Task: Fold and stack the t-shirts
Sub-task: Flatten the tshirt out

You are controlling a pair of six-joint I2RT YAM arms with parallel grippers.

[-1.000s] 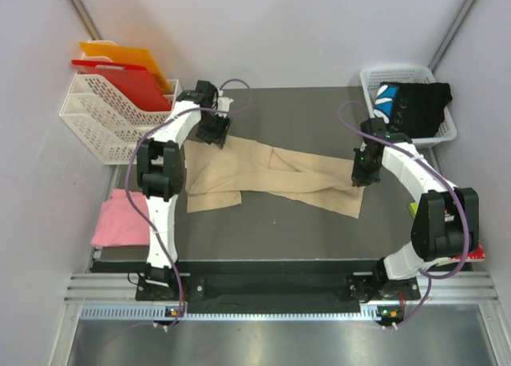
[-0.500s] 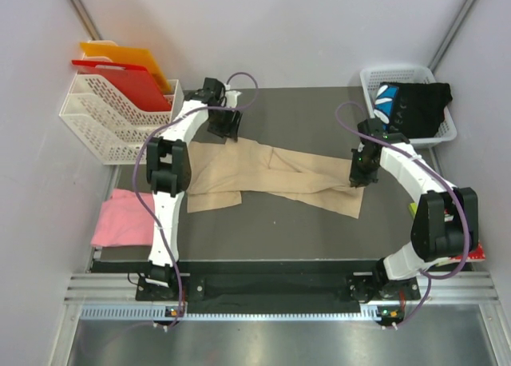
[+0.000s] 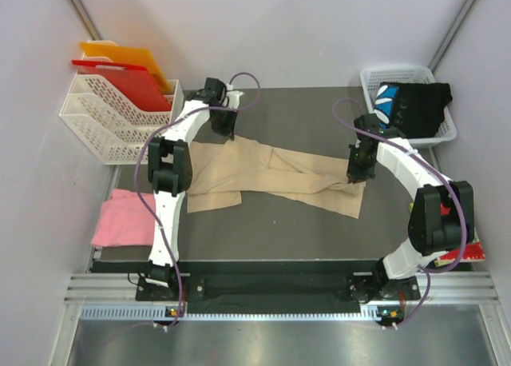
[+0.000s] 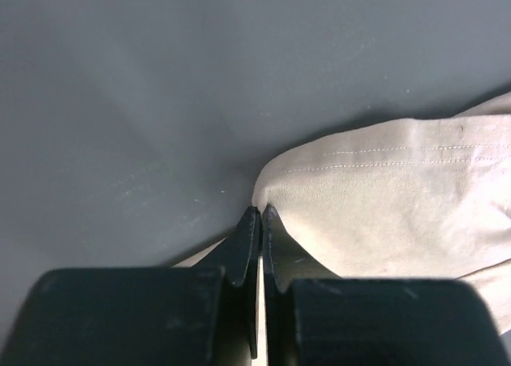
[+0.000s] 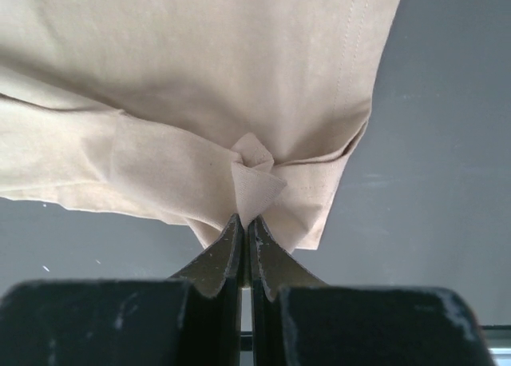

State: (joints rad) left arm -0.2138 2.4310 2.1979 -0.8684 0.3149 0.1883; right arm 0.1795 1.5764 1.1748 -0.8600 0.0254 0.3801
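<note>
A beige t-shirt [image 3: 271,170] lies spread and creased across the dark mat. My left gripper [image 3: 223,130] is at the shirt's far left corner. In the left wrist view its jaws [image 4: 261,212] are shut on the hemmed edge of the beige cloth [image 4: 383,190]. My right gripper [image 3: 354,177] is at the shirt's right end. Seen from the right wrist, it [image 5: 246,220] is shut on a small pinched fold of the beige shirt [image 5: 200,78]. A pink t-shirt [image 3: 120,218] lies folded at the left, on the mat's edge. The black printed t-shirt [image 3: 411,106] sits in a white basket [image 3: 371,80].
A white rack [image 3: 104,118] at the far left holds a red board [image 3: 132,86] and an orange board [image 3: 128,58]. A colourful packet [image 3: 473,252] lies by the right arm's base. Walls close in on both sides.
My left gripper moved right along the shirt's far edge, then shut on the cloth. My right gripper barely moved, still holding its fold.
</note>
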